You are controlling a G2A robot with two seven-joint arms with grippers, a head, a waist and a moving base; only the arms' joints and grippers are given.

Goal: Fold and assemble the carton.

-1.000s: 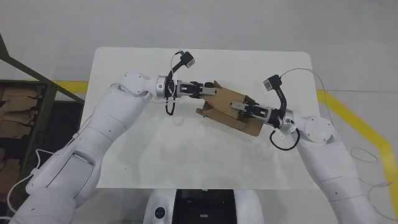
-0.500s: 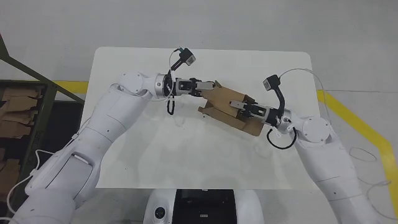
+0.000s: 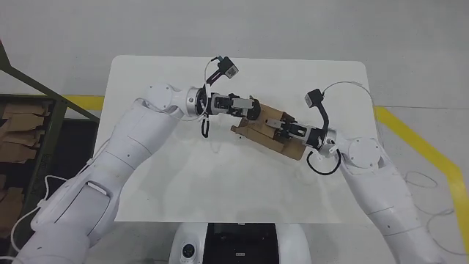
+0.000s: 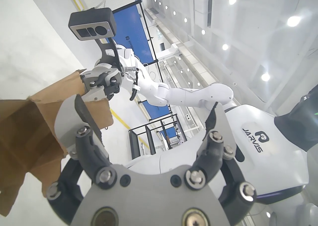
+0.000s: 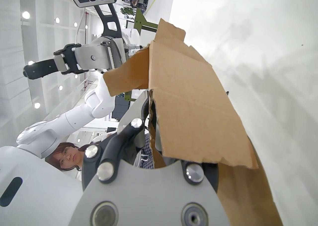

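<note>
Flap folding appears in hand: right end effector [image 3: 283, 125] clamps the brown cardboard carton [image 3: 258, 135]; left end effector [image 4: 147, 103], spread apart, should next close on its left end.

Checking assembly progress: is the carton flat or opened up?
Opened up: the carton shows a hollow inside in the left wrist view, its end flaps sticking out unfolded.

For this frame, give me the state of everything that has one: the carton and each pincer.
carton: partly opened up, flaps loose and unfolded, not yet assembled.
right pincer: shut on one edge of the carton.
left pincer: open, gripping nothing, one finger beside a carton flap.
cardboard blanks: lying flat in the bin beside the table.
</note>
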